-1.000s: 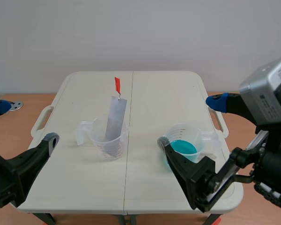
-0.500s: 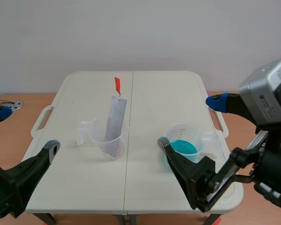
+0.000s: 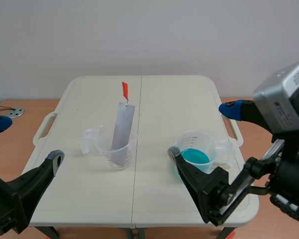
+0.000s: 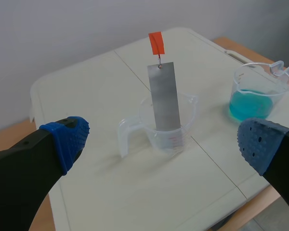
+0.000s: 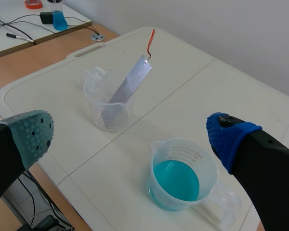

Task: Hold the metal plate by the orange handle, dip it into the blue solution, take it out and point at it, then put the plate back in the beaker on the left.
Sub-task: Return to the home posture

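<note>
Left fingers (image 4: 62, 139), right fingers (image 5: 229, 134) wide apart, empty; metal plate (image 3: 122, 124) in left beaker (image 3: 114, 155)

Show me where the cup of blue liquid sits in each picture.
Scene view: blue solution beaker on the right half of the table.
Left wrist view: it stands beyond one finger of the left gripper.
Right wrist view: it stands ahead, between the open fingers of the right gripper.
Shared landmark: metal plate leaning in the other beaker.
</note>
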`<act>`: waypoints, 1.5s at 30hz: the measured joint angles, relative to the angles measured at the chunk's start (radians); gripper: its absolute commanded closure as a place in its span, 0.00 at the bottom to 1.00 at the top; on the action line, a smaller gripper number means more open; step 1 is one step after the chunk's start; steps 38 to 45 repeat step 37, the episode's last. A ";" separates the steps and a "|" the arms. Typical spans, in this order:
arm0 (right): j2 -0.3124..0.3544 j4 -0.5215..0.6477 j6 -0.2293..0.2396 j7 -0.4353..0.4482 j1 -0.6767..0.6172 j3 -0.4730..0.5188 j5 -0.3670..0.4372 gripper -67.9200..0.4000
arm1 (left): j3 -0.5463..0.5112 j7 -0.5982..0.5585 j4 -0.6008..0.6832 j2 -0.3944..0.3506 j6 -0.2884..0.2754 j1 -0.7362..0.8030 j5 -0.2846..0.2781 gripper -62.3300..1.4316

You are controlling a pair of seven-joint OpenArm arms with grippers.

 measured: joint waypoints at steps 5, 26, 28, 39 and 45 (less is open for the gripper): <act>0.000 0.000 0.000 0.000 0.000 0.000 0.000 0.02 | 0.000 0.002 0.000 0.000 0.000 0.000 0.000 0.00; 0.000 0.000 0.000 0.000 0.000 0.000 0.000 0.02 | 0.000 0.003 0.000 0.000 0.000 0.000 0.000 0.00; 0.000 0.000 0.000 0.000 0.000 0.000 0.000 0.02 | 0.000 0.003 0.000 0.000 0.000 0.000 0.000 0.00; 0.000 0.000 0.000 0.000 0.000 0.000 0.000 0.02 | 0.000 0.003 0.000 0.000 0.000 0.000 0.000 0.00; 0.000 0.000 0.000 0.000 0.000 0.000 0.000 0.02 | 0.000 0.003 0.000 0.000 0.000 0.000 0.000 0.00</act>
